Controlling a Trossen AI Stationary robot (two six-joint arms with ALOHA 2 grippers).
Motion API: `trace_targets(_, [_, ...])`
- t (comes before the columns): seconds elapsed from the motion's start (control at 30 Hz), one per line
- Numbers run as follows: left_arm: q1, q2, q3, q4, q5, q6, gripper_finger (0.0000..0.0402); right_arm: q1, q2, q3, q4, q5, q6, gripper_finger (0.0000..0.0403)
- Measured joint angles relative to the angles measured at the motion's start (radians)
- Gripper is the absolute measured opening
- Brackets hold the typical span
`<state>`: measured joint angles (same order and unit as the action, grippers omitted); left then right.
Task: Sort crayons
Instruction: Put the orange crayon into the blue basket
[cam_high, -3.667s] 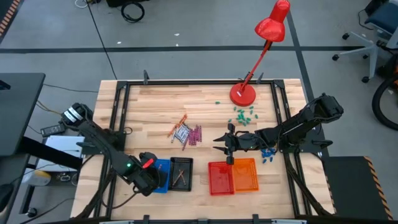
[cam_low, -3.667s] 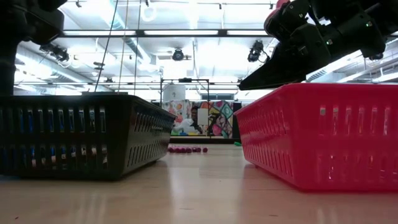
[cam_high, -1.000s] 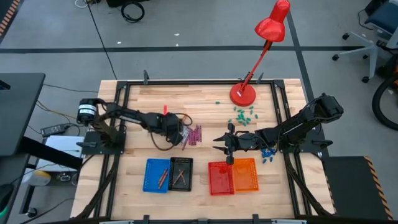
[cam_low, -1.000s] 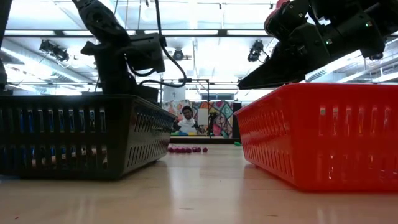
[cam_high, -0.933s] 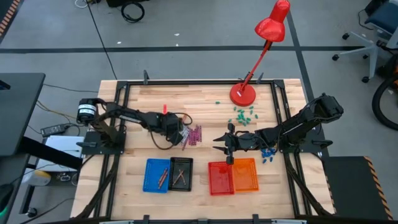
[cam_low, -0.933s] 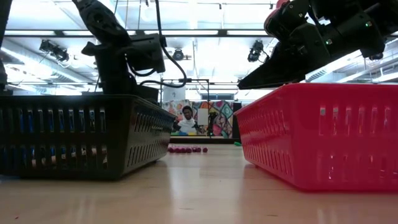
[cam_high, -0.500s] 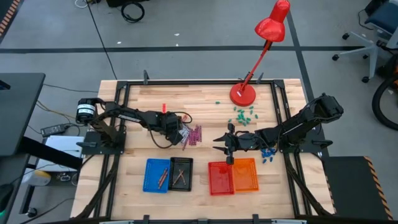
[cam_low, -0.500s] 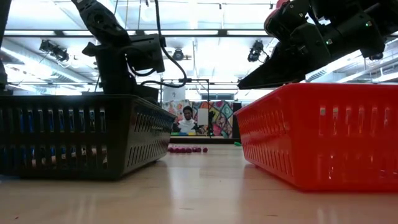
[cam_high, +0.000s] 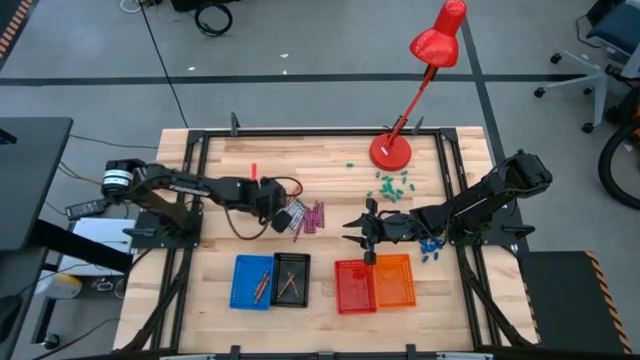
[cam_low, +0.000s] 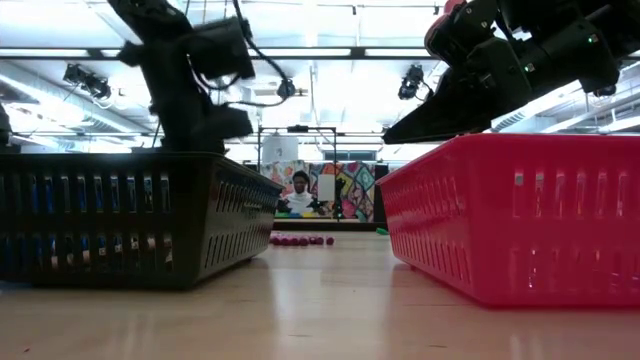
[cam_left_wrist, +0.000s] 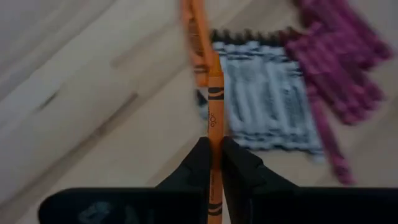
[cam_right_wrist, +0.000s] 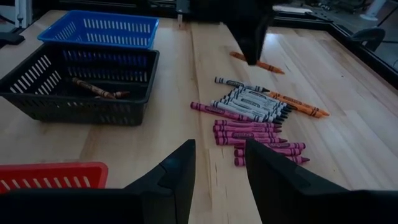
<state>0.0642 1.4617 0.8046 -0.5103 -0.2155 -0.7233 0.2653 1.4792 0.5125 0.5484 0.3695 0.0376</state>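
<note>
Left pincer (cam_left_wrist: 213, 163): clamped on one orange crayon (cam_left_wrist: 214, 118), lifted above the crayon pile (cam_high: 305, 216) mid-table. Right pincer (cam_right_wrist: 216, 163): open, waiting beside the red bin (cam_high: 354, 285). Risk: thin grip; crayon may slip or pivot in transit.

Grey floor (cam_high: 300, 70), red desk lamp (cam_high: 437, 40), ceiling striplights (cam_low: 330, 52).

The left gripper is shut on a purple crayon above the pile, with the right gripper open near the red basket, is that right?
Not quite: the left gripper is shut on an orange crayon, not a purple one, as the left wrist view shows. The rest stands.
</note>
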Motion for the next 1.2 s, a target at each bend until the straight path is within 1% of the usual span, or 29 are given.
trace_targets(0.1, [-0.058,-0.041,0.0,-0.011,0.008,-0.061,0.0029,0.0,0.0,0.0,0.0,0.001,-0.002,0.0144])
trace_targets(0.27, [-0.195,-0.101,0.002,-0.01,0.012,-0.207,0.003,0.0,0.0,0.0,0.002,0.003,-0.005,0.0144])
trace_targets(0.5, [-0.406,-0.154,0.002,-0.034,-0.04,-0.467,0.003,0.0,0.0,0.0,-0.003,0.003,0.004,0.0144])
trace_targets(0.67, [-0.553,-0.154,0.003,-0.05,-0.062,-0.656,0.003,0.001,0.0,0.0,-0.002,0.003,0.008,0.0144])
trace_targets(0.8, [-0.665,-0.153,0.003,-0.059,-0.112,-0.805,0.003,0.001,0.0,0.0,-0.001,0.003,0.011,0.0144])
trace_targets(0.9, [-0.742,-0.153,0.003,-0.069,-0.125,-0.907,0.003,0.001,0.0,0.0,0.0,0.003,0.011,0.0144])
trace_targets(1.07, [-0.832,-0.129,0.003,-0.073,-0.131,-1.046,0.003,0.001,0.0,0.0,0.001,0.003,0.011,0.0144])
trace_targets(1.2, [-0.862,-0.085,0.004,-0.069,-0.122,-1.112,0.003,0.001,0.0,0.0,0.004,0.003,0.011,0.0144])
